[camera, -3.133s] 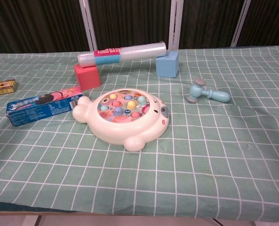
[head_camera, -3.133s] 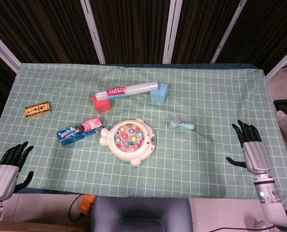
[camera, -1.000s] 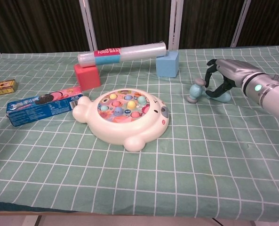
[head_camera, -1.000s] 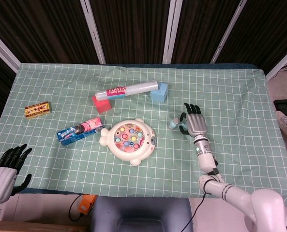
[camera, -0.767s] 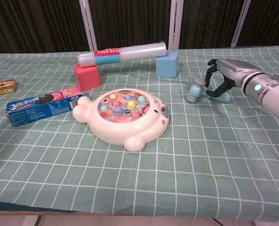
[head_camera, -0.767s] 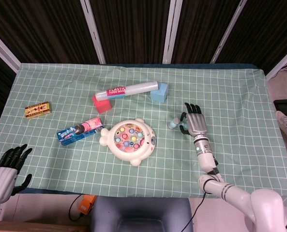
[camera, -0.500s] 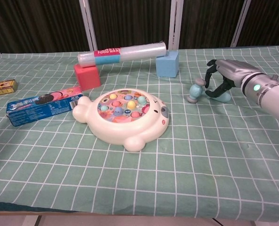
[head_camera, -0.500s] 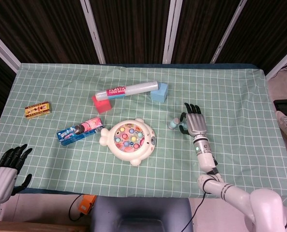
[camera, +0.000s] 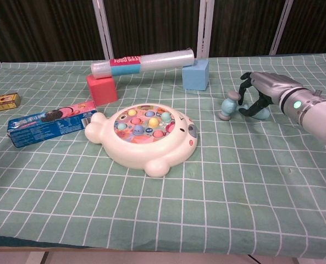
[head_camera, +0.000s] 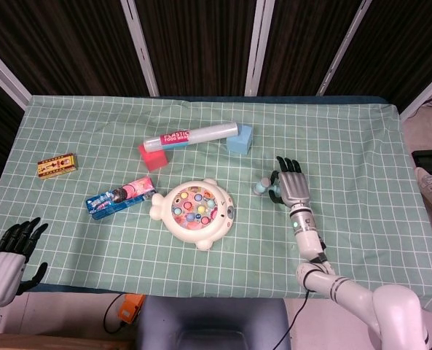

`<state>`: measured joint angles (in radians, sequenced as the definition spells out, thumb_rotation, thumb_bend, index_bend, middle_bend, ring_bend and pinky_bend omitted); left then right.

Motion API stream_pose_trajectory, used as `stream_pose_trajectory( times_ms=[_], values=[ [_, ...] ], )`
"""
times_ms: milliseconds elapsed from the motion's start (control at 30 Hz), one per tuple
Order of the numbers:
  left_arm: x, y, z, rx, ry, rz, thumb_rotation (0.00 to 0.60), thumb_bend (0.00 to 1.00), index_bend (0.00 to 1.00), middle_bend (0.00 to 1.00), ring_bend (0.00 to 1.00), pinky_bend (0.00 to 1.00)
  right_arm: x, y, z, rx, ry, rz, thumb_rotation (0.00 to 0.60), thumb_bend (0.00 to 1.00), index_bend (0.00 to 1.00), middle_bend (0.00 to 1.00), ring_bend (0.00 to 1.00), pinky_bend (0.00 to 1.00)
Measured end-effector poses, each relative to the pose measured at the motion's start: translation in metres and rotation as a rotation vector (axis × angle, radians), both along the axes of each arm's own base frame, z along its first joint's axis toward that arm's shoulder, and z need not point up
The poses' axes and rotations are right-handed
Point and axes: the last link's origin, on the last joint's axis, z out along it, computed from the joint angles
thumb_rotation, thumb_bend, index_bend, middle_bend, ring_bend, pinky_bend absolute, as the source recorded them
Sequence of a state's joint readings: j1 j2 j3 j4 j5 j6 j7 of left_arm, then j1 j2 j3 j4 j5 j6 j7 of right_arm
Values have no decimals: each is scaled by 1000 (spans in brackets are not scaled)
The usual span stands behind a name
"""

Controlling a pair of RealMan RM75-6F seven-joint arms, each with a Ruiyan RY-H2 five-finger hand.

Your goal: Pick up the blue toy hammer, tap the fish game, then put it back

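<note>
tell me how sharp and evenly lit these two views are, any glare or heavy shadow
Head view: even overhead light, soft faint shadows, the fish game crisp, dark backdrop without detail. Chest view: sharp up close, a mild sheen on the plastic wrap roll, only a small shadow under the right hand over the blue toy hammer; no blur.

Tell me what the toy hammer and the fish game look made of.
Toy hammer: probably smooth moulded plastic, pale blue with a faint sheen. Fish game: likely glossy cream plastic, judging by highlights on its rounded shell, with coloured plastic-looking pegs.
</note>
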<state>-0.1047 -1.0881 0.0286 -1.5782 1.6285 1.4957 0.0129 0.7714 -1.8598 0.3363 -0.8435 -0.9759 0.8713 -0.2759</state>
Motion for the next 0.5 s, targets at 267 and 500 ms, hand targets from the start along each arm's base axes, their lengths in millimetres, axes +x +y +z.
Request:
stream_pose_trajectory(
  times_ms=[267,500],
  values=[
    [0,0,0,1,-1,3,600,402,0,0,0,87,1,-1,-1,3,-10,-4,600,517,621,171,0,0],
    [0,-1,1,3,-1,2,600,402,0,0,0,88,0,-1,-3,8,-5,-8,600,519,635,172,0,0]
  ],
)
